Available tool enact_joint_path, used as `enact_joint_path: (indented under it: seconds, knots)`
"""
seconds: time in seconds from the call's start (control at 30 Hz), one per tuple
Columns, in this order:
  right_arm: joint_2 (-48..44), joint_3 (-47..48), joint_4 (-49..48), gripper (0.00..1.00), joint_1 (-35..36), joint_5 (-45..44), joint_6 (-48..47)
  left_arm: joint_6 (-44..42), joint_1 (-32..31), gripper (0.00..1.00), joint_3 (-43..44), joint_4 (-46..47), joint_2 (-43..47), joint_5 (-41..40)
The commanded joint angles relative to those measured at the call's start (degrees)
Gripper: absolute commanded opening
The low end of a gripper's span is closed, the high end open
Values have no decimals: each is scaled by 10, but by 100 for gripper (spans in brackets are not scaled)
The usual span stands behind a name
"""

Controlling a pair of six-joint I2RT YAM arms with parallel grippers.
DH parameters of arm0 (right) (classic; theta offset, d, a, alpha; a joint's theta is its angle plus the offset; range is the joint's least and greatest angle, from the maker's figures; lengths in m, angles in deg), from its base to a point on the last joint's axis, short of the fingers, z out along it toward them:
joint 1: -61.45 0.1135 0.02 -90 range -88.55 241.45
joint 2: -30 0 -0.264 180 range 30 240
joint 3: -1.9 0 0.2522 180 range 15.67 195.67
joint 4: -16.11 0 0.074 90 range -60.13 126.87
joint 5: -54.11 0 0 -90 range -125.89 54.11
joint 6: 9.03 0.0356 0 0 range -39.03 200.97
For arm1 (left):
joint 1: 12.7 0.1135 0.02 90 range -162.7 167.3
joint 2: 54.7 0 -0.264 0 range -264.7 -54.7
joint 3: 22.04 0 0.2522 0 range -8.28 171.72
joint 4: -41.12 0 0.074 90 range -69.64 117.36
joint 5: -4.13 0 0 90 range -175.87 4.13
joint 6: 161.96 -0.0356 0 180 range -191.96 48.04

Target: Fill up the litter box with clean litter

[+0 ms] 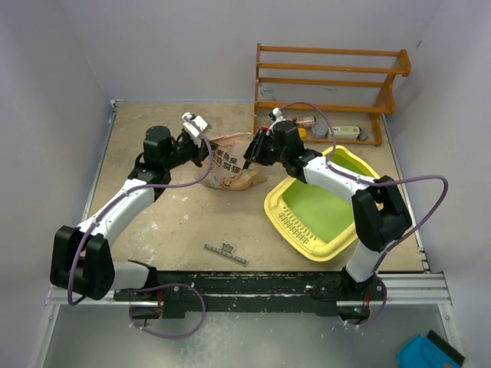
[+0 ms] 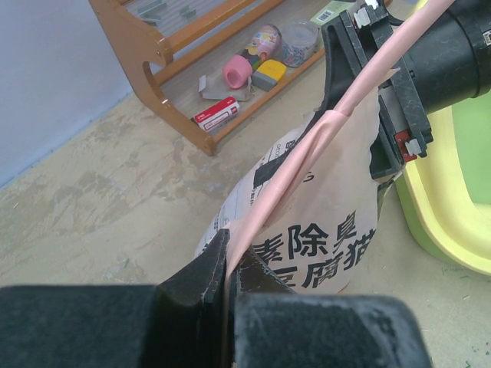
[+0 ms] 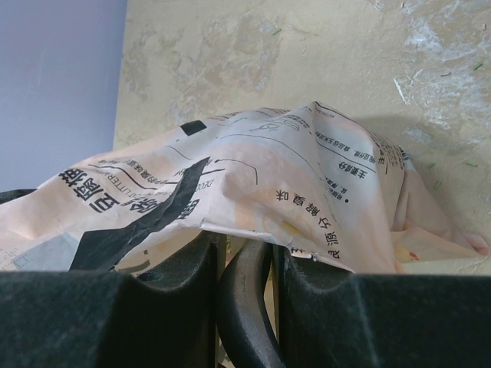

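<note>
Left gripper (image 2: 228, 264) pinched shut on the pink top edge of the tan printed bag (image 1: 234, 172); right gripper (image 1: 252, 157) clamped on a black curved handle at the bag's mouth.
The left arm holds the bag's mouth up at mid-table while its base slumps on the tabletop (image 1: 169, 222). Just to its right, under the right arm, the yellow litter box (image 1: 275, 205) with its green floor sits askew to the table edge, in front of a wooden rack (image 1: 330, 73).

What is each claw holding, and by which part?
The left claw holds the tan printed bag by its pink strip, the right claw grips a black tool by its handle.
</note>
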Motion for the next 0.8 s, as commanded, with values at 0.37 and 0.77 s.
enact_joint_path:
  seconds: [0.37,0.77]
  knots:
    - [-102,12,-20,0,-9,80,44,0,-3,1,31,44,9,14]
    - [-142,-30,-32,0,-31,85,53,-14,-4,13,31,35,34,-17]
